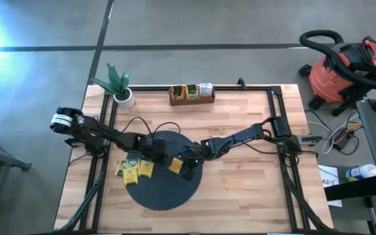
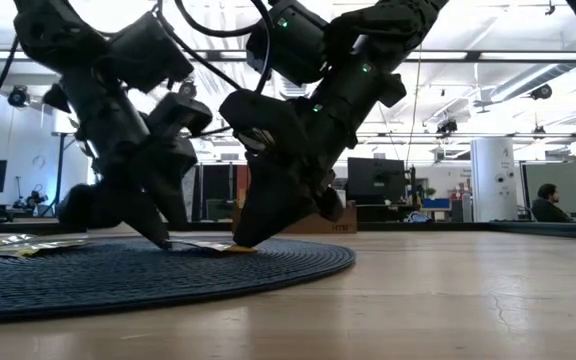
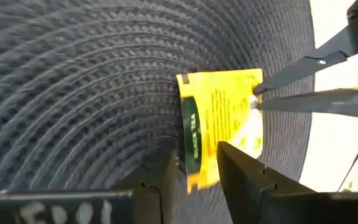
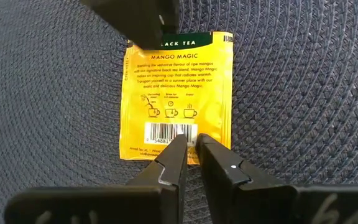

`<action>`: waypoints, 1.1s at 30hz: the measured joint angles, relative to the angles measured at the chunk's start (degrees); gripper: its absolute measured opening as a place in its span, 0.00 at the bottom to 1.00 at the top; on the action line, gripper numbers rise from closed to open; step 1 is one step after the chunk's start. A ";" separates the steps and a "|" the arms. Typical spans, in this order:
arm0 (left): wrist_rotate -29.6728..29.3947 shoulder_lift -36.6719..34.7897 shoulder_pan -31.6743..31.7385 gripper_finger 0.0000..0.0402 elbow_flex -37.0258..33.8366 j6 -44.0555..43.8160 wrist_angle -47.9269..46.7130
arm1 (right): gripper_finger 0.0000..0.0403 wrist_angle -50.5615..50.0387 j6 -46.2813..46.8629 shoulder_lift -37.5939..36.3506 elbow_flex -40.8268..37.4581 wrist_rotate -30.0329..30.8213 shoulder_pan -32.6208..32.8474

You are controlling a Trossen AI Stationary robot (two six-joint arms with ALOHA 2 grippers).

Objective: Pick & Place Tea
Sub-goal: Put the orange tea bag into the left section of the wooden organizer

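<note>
A yellow tea packet (image 4: 177, 93) lies flat on the black round mat (image 1: 162, 192), toward its 1 o'clock edge, long axis running between the two grippers. The right gripper (image 4: 191, 144), fingers nearly together, pinches its barcode end. The left gripper (image 3: 194, 165), angled steeply down, straddles the green-banded end, fingers apart.

Bright window glare upper left, backlit silhouetted arms, blurred near fingers

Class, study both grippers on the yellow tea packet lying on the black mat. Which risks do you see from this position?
1. The left gripper and right gripper meet opposite ends of one yellow tea packet; pulling apart may tear it.
2. The packet lies flat on the black mat, so fingertips may slide off or snag the weave.
3. The grippers work close together and might collide.
</note>
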 joint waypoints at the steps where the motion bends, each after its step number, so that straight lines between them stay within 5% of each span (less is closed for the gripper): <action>1: 0.22 1.22 -0.04 0.28 0.00 -0.26 1.40 | 0.11 0.18 0.00 0.00 0.00 -0.04 0.02; 9: 1.50 6.40 -0.10 0.28 2.49 -0.11 5.13 | 0.11 0.27 0.00 0.00 -0.16 -0.37 0.07; 33: 1.07 2.41 -0.01 0.28 3.23 2.78 3.74 | 0.11 -0.04 -0.63 -0.72 -0.11 -0.13 0.05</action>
